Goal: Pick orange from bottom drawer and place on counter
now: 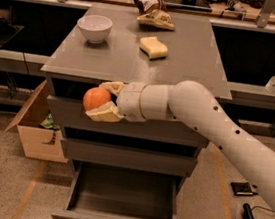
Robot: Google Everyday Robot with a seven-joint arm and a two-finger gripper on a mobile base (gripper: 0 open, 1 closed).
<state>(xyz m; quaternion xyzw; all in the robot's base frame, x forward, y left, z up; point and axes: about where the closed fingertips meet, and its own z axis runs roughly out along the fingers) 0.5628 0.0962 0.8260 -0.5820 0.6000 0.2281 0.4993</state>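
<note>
My gripper (103,99) is shut on the orange (95,98), a small round bright-orange fruit held between its two tan fingers. It hangs in front of the top drawer's face, just below the front edge of the counter (194,63), left of centre. The white arm reaches in from the lower right. The bottom drawer (123,200) is pulled open below, a shallow grey box with nothing showing inside.
On the counter stand a white bowl (94,27) at the back left, a pale yellow sponge (153,47) in the middle and a crumpled bag (151,10) at the back. A cardboard box (37,126) sits on the floor to the left. A wooden workbench runs behind.
</note>
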